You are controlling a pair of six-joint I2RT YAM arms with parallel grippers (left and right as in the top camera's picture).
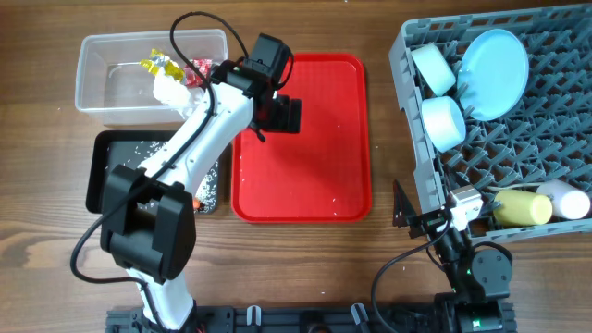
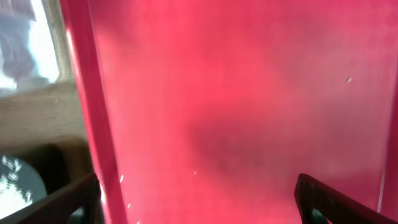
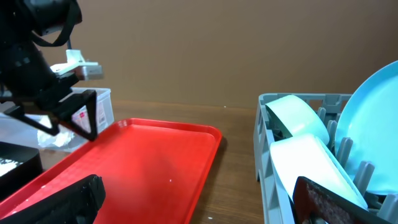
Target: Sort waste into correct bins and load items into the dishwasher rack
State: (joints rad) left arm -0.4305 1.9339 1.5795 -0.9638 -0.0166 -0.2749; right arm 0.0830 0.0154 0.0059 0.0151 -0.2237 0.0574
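Note:
My left gripper (image 1: 282,113) is open and empty, low over the upper left part of the flat red tray (image 1: 314,190); its fingers frame bare red surface (image 2: 196,208) with a few rice grains (image 2: 349,79). The clear tub (image 1: 111,79) holds white tissue (image 1: 169,88) and yellow and red wrappers (image 1: 159,65). The black tray (image 1: 106,171) holds rice grains. The grey rack (image 1: 555,157) holds two light-blue bowls (image 1: 433,67) (image 1: 442,120), the plate (image 1: 495,60), a yellow cup (image 1: 523,208) and a pale pink cup (image 1: 566,199). My right gripper (image 1: 416,217) is open and empty by the rack's front left corner (image 3: 193,208).
The left arm reaches across the black tray and the tub's right end. A small orange bit (image 1: 198,199) shows at the black tray's right edge under the arm. A strip of wooden table (image 3: 239,168) lies between red tray and rack.

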